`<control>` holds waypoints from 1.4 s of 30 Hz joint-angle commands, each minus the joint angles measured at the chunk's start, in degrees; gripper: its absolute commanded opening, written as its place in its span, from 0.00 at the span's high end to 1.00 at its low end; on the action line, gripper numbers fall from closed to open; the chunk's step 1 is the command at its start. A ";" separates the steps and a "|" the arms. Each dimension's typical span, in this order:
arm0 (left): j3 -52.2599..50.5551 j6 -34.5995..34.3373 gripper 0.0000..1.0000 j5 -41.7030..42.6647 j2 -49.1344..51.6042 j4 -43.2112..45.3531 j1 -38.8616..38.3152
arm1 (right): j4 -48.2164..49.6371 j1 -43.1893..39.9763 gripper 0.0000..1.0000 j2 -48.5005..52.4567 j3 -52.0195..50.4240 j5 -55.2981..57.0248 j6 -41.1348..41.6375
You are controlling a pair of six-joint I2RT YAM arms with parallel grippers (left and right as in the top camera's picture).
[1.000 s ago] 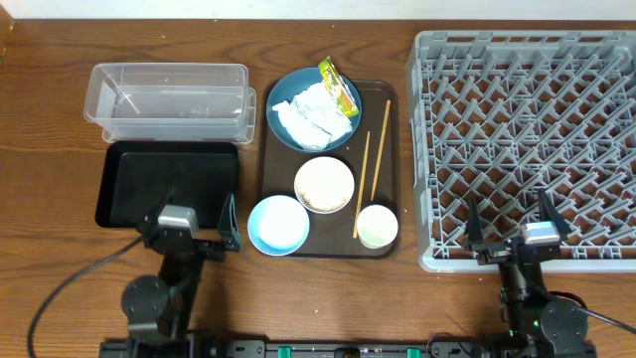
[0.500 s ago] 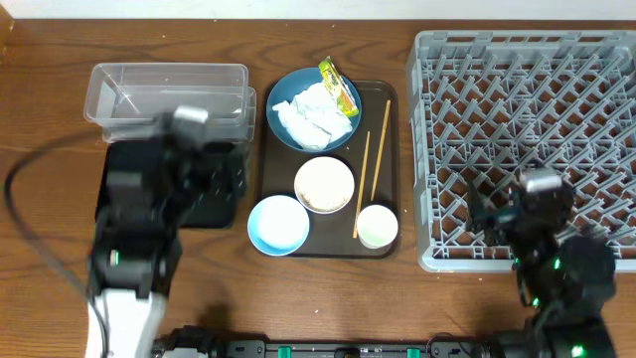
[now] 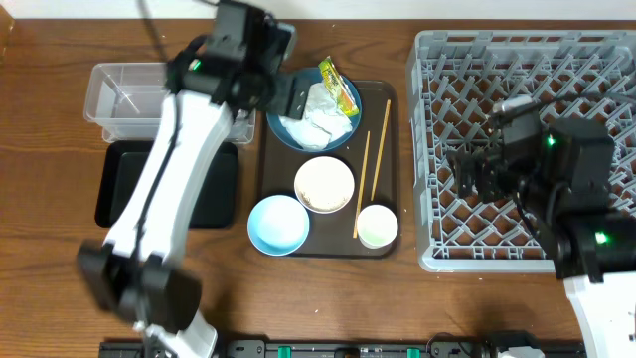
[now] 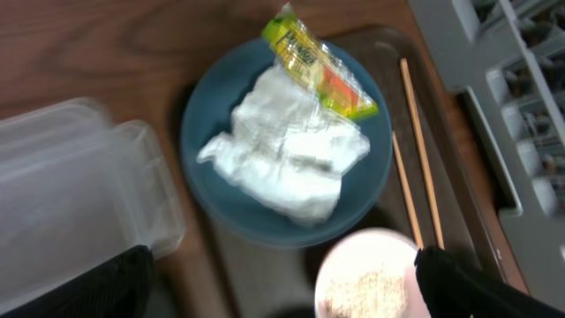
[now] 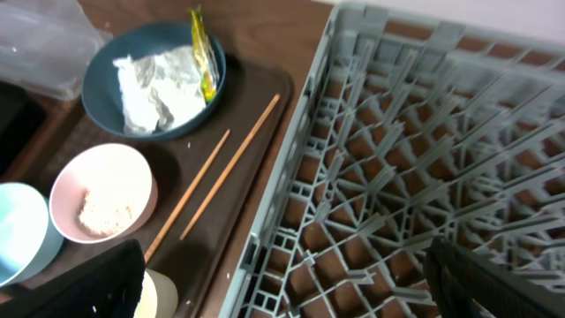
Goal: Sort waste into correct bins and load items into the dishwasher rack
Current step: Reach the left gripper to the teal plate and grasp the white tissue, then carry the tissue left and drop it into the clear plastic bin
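The dark blue bowl [image 3: 333, 146] holds crumpled white napkins [image 3: 318, 114] and the yellow-green wrapper [image 3: 336, 82]; it also shows in the left wrist view [image 4: 229, 203]. My left gripper [image 3: 288, 99] hovers over the bowl's left side, open and empty [image 4: 282, 291]. The cream bowl [image 3: 324, 185] holds rice scraps. The light blue bowl [image 3: 278, 225], white cup [image 3: 378, 226] and two chopsticks [image 3: 374, 149] lie on the brown tray [image 3: 278, 169]. My right gripper [image 3: 477, 171] is open and empty over the left part of the grey rack [image 3: 527, 89], as the right wrist view shows [image 5: 282, 287].
The clear tub [image 3: 129, 99] stands at the back left, with the black tray [image 3: 129, 184] in front of it. My left arm reaches across both bins. The rack fills the right side of the table.
Both arms have moved back from the table's front edge. The left one swung back and right to the dark blue bowl. The right one moved back over the rack's left part.
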 commanded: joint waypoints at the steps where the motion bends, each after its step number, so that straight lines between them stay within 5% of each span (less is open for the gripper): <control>1: 1.44 -0.50 0.04 5.81 5.86 0.79 -0.42 | -0.59 0.04 0.01 2.64 1.27 -3.15 0.83; 7: 1.44 -0.07 0.04 7.39 12.52 3.96 -0.50 | -1.22 0.04 0.01 5.70 1.27 -11.56 0.76; 32: 1.01 6.60 0.05 -1.81 27.80 16.70 -1.05 | -1.53 0.04 0.01 6.40 1.20 -11.45 0.76; 35: 0.50 6.60 0.18 -1.81 27.80 16.55 -1.03 | -1.49 0.04 0.01 6.40 1.20 -11.13 0.76; 38: 0.28 6.58 0.44 -1.81 27.80 15.96 -1.05 | -1.53 0.02 0.01 6.40 1.20 -10.58 0.79; 42: -0.35 6.60 0.60 -1.81 27.80 16.00 -1.03 | -1.55 0.04 0.01 6.40 1.20 -10.58 0.79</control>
